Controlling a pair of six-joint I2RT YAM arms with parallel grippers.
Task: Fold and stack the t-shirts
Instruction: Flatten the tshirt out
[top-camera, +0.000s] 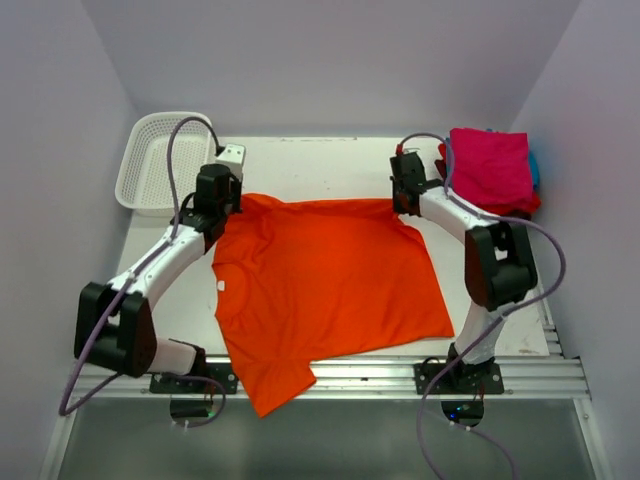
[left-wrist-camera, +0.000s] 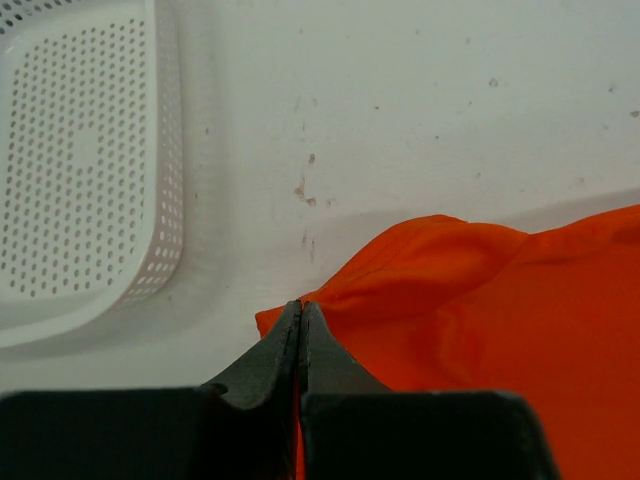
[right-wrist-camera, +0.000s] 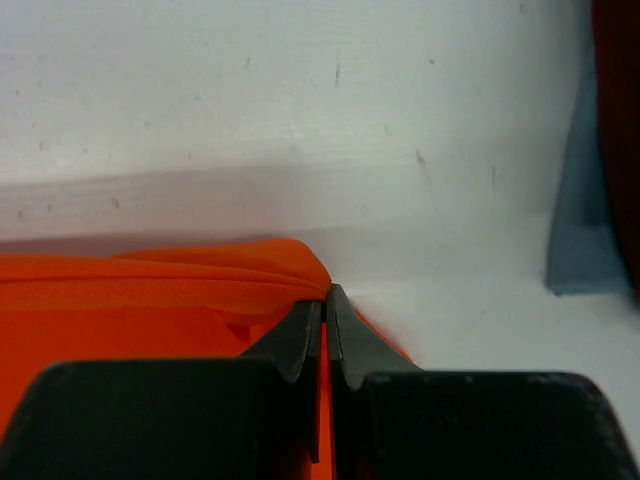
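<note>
Between the two claws, from above, the orange t-shirt (top-camera: 320, 285) lies spread flat, with the left gripper (top-camera: 222, 203) and right gripper (top-camera: 405, 200) at its far corners and the folded stack (top-camera: 490, 170) near the right one's outer side. Left wrist: jaws clenched on the cloth edge, basket (left-wrist-camera: 90, 170) off to their left. Right wrist: jaws likewise pinching orange cloth. Lower both corners to the table and let go, I judge, with the edge taut.
</note>
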